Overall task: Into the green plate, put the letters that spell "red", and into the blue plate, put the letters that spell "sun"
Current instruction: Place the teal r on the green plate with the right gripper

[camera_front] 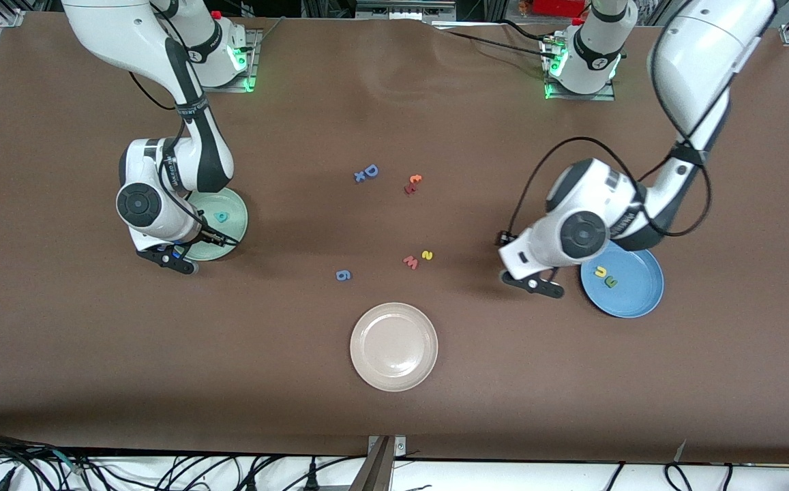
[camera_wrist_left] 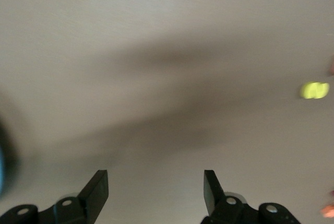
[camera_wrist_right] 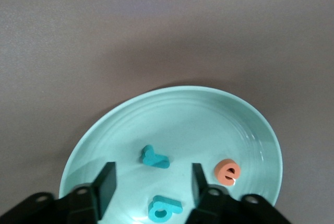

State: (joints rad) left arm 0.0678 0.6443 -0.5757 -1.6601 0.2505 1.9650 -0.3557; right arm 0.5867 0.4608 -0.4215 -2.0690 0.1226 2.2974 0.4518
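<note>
foam letters lay sorted across the brown desk (camera_front: 394,102) as both arms moved near their plates. the right claw (camera_wrist_right: 151,182), its jaws apart and holding nothing, hung over the green plate (camera_wrist_right: 240,125), where the teal "r" (camera_wrist_right: 154,157), the orange "e" (camera_wrist_right: 227,172) and the teal-blue "d" (camera_wrist_right: 164,208) already rested. the left claw (camera_wrist_left: 155,190), also parted and empty, moved over bare desk just beside the blue plate (camera_front: 643,296), which held the yellow "u" (camera_front: 601,272) and the green "n" (camera_front: 611,281).

only the yellow "s" (camera_front: 427,255) was left out, near the middle of the desk and just beside the pink-red "w" (camera_front: 410,262). that closeness looked like the main hazard: a claw coming down slightly off line could pinch the "w" instead, or nudge both letters and send the "s" skidding. the foam pieces were tiny and flat, so a grip set too high would likely close on air.

other decoys stayed on the desk, the darker blue "6" (camera_front: 343,275) and, farther from the front camera, the blue capital "D" (camera_front: 371,170). the beige-white plate (camera_front: 394,346) sat nearest that camera, an easy wrong drop point. the right claw, low over its plate, could also brush the rim and disturb the three letters on rising.
</note>
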